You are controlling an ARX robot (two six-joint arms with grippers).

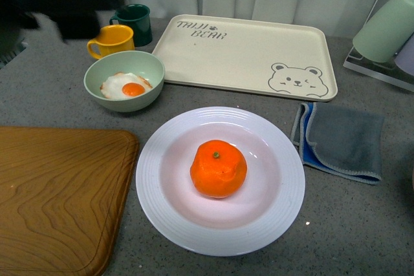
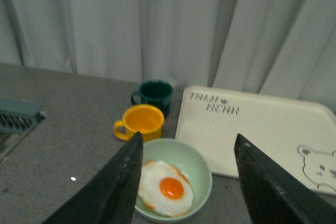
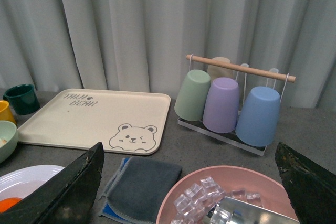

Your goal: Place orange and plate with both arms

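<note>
The orange [image 1: 218,168] sits in the middle of the white plate [image 1: 157,189] on the grey counter, near the front. A sliver of the plate [image 3: 29,176] and of the orange [image 3: 7,204] shows in the right wrist view. My left gripper [image 2: 188,136] is open and empty, raised above the pale green bowl, well back and left of the plate. In the front view it is only a dark blur [image 1: 71,4] at the top left. My right gripper [image 3: 189,148] is open and empty, to the right of the plate, above a pink bowl; it is outside the front view.
The pale green bowl [image 1: 147,63] holds a fried egg. A yellow mug [image 1: 111,41] and a dark green mug [image 1: 134,22] stand behind it. There is also a cream bear tray [image 1: 246,56], a wooden board [image 1: 58,192], a grey cloth [image 1: 343,140], a cup rack [image 3: 231,103] and the pink bowl [image 3: 173,192] of ice cubes.
</note>
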